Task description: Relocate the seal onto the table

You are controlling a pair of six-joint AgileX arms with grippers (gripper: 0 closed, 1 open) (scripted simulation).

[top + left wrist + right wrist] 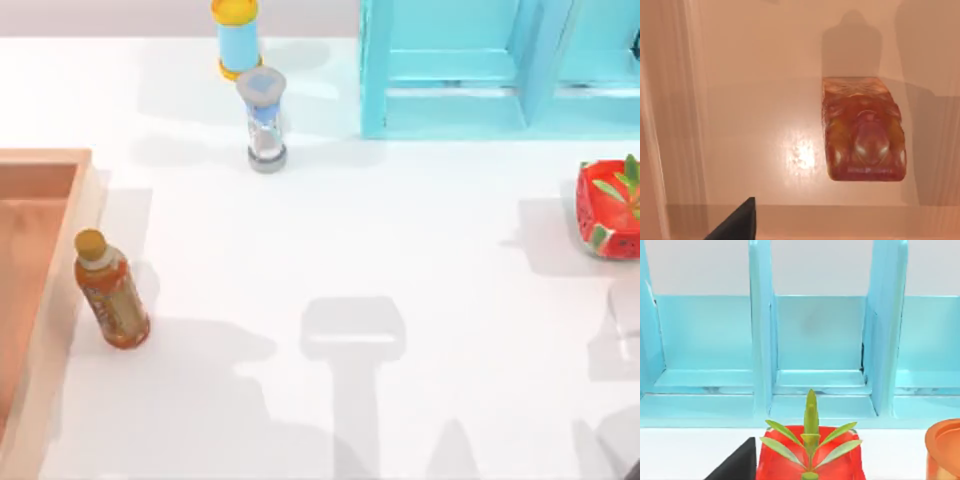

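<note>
seal [864, 131] | amber body, dark-red rounded top | on wooden tray [740, 100] | finger state: cannot tell

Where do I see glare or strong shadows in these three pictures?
Left wrist view: a bright glare spot lies on the wooden tray floor beside the seal, with soft shadows above it. Top view: broad grey shadows fall across the table, one beside the amber bottle. Right wrist view: evenly lit turquoise shelf, no glare.
</note>
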